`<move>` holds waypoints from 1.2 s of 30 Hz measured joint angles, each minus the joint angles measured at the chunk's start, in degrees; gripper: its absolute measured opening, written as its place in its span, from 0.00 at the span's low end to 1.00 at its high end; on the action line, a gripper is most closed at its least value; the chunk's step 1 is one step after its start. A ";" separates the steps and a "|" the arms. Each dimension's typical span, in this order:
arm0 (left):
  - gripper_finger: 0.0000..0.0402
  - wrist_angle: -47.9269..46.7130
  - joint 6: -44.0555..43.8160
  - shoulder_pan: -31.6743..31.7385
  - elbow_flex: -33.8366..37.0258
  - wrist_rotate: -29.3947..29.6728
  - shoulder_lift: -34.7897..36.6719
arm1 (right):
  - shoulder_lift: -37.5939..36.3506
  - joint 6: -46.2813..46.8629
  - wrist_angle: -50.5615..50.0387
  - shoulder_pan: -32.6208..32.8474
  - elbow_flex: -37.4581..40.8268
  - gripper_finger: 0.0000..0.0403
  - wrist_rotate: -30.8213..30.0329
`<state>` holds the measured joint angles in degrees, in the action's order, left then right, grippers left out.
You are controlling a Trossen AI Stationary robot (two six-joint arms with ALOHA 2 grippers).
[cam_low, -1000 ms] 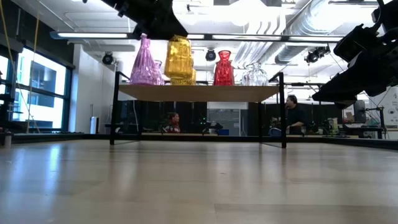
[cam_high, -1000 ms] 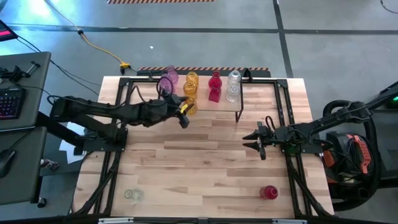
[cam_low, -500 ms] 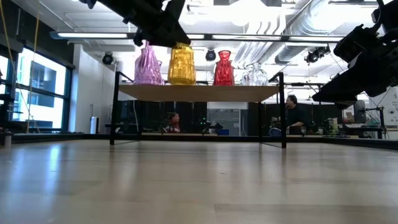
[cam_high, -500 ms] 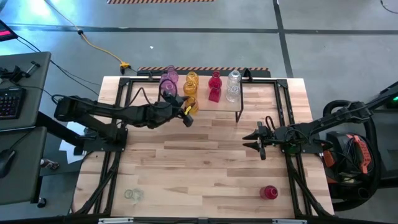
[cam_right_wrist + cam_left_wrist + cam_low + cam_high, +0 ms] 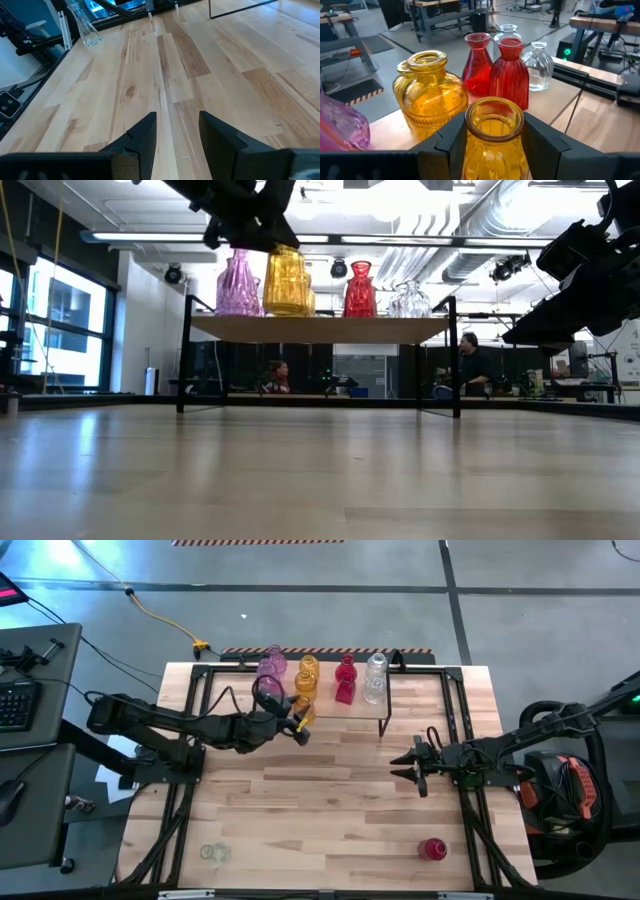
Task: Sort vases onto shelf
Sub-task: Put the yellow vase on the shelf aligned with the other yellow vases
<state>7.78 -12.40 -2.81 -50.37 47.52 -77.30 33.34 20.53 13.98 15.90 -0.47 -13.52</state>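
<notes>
The shelf (image 5: pixel 330 712) (image 5: pixel 320 329) stands at the table's far side. On it stand two pink vases (image 5: pixel 270 675), two yellow vases (image 5: pixel 427 95), two red vases (image 5: pixel 507 75) and two clear ones (image 5: pixel 375 678). My left gripper (image 5: pixel 298 724) (image 5: pixel 494 127) is at the shelf's near edge, shut on another yellow vase (image 5: pixel 303 708) (image 5: pixel 285 280). My right gripper (image 5: pixel 408 762) (image 5: pixel 177 125) hovers open over bare table on the right. A clear vase (image 5: pixel 212 853) and a red vase (image 5: pixel 432 849) stand on the table near its near edge. My left gripper holds the yellow vase by its neck (image 5: pixel 475 125), just below the rim, pinched between the two fingers (image 5: pixel 451 142). The fingers come level from the table's near-left side. The vase is upright, and its base looks level with the shelf board in the low view.
The shelf's thin black legs (image 5: pixel 385 725) rise from the table. Open tabletop (image 5: pixel 330 800) lies between the shelf and the two vases near the front. Black frame rails (image 5: pixel 470 830) run along both table sides. People sit in the room behind (image 5: pixel 468 360).
My left gripper has moved the yellow vase only slightly down and sideways at the shelf board, with a small turn of the wrist. It has kept its hold throughout.
</notes>
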 joint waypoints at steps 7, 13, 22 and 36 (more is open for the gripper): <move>0.37 -0.01 -2.40 -1.83 0.00 5.58 0.00 | 0.02 0.00 0.00 -0.02 0.02 0.32 0.00; 0.37 1.44 -4.32 -2.29 0.00 7.12 -1.43 | 0.01 0.00 0.00 0.00 0.01 0.32 0.00; 0.37 8.71 -3.54 -2.29 0.00 11.32 -5.58 | 0.02 0.00 -0.46 -0.02 0.02 0.32 0.00; 0.40 8.32 -2.47 -1.48 0.00 11.18 -5.66 | 0.02 0.00 -0.98 -0.02 0.00 0.32 0.00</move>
<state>16.10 -14.87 -4.29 -50.37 58.70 -82.96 33.36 20.53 12.99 15.88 -0.47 -13.52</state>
